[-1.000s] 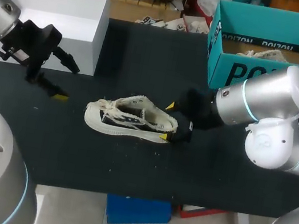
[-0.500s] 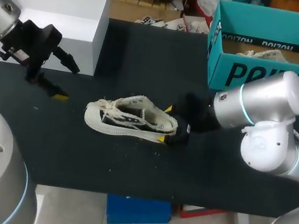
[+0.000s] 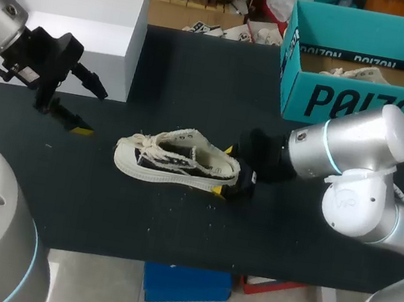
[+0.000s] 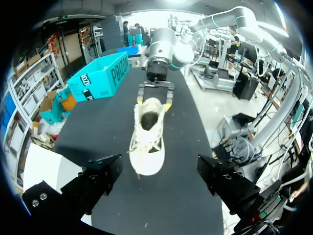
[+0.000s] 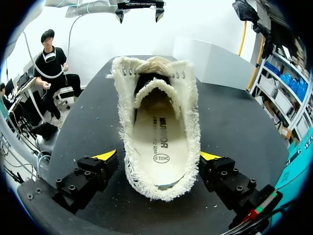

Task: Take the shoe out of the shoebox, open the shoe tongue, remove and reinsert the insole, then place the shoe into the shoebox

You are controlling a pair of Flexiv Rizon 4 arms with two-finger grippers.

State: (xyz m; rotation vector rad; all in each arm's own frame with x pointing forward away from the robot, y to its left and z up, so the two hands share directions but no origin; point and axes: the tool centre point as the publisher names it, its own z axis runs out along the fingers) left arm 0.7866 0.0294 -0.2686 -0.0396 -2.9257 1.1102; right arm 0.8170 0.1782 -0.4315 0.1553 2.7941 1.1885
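A cream canvas shoe (image 3: 176,164) with frayed edges lies upright in the middle of the black table (image 3: 199,80), toe toward my left arm. My right gripper (image 3: 223,170) is open at its heel, one yellow-tipped finger on each side. In the right wrist view the shoe (image 5: 159,112) fills the space between the fingers (image 5: 93,174), narrow gaps on both sides, and the insole (image 5: 159,142) lies inside. My left gripper (image 3: 87,107) hangs open, off the toe end, apart from the shoe (image 4: 149,139). The teal shoebox (image 3: 366,63) stands at the back right.
A white open box (image 3: 69,18) stands at the back left, close behind my left gripper. The teal shoebox holds the other cream shoe. Bare black tabletop lies in front of the shoe, down to the front edge (image 3: 167,258).
My right arm has lowered its open gripper slightly at the heel. Shoe and left arm have not moved.
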